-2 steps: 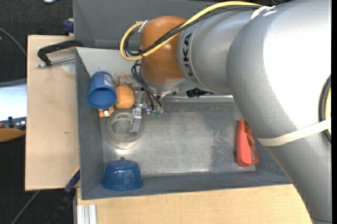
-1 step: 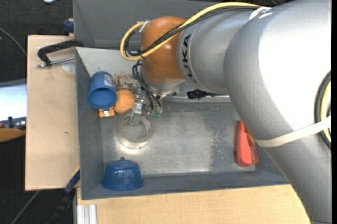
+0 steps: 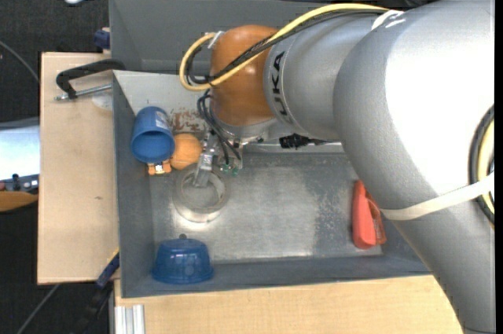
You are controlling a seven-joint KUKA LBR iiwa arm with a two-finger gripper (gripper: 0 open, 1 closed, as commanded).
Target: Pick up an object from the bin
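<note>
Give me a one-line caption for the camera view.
Hand over a clear cup, left in the bin, beside a blue cup and orange ball.

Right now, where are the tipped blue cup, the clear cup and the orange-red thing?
tipped blue cup (image 3: 152, 133): camera view, side wall.
clear cup (image 3: 192, 207): camera view, its clear body.
orange-red thing (image 3: 363, 219): camera view, its middle.

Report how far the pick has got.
Done: the approach; the end effector is low at the rim of the clear cup, beside the orange ball. In hand: the grasp, which I cannot confirm from here. Left: the lift; the cup rests on the floor of the bin.
</note>
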